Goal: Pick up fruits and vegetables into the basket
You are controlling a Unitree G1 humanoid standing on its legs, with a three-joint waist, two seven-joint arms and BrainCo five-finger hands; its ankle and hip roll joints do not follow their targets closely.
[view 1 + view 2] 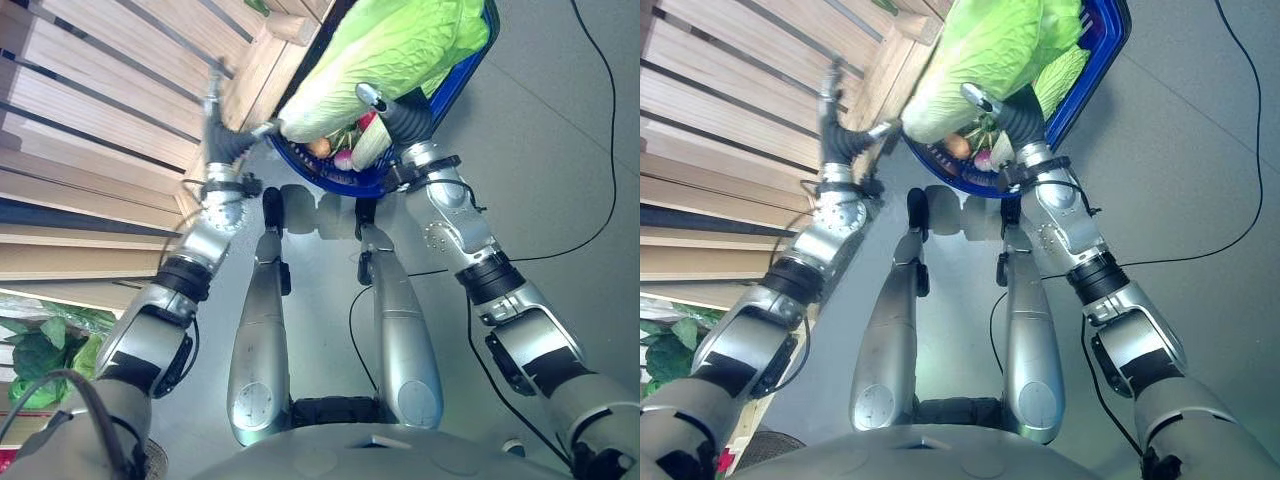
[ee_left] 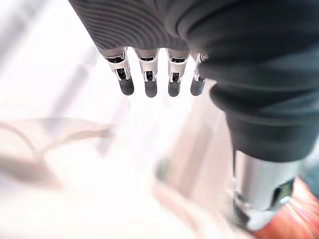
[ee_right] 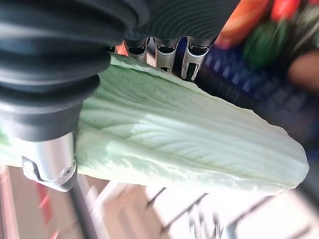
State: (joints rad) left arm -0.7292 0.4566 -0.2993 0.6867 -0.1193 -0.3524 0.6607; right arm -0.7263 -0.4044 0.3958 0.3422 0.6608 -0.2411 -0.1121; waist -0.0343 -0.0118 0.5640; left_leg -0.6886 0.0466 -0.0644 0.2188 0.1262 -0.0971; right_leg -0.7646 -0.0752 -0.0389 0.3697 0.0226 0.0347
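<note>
Napa cabbage point(image 1: 385, 55) lies at top centre over the blue basket point(image 1: 455, 80), clasped by the right hand point(image 3: 55, 124), thumb and fingers around it. The left hand point(image 2: 149, 79) shows straight fingers, holding nothing, beside the wooden slatted shelf point(image 1: 90, 110).

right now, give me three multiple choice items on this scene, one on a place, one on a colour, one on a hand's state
1. Where is the cabbage?
A. over the basket
B. on the floor by the feet
C. on the wooden slats

2. What colour is the basket?
A. red
B. blue
C. white

3. What is the right hand doing?
A. hanging open and empty
B. holding the cabbage
C. gripping the basket's rim

Key: 1 A, the eye views show the pale green head lying across the basket's opening. 2 B, its rim is deep blue. 3 B, in its wrist view the fingers and thumb are set round the cabbage.
</note>
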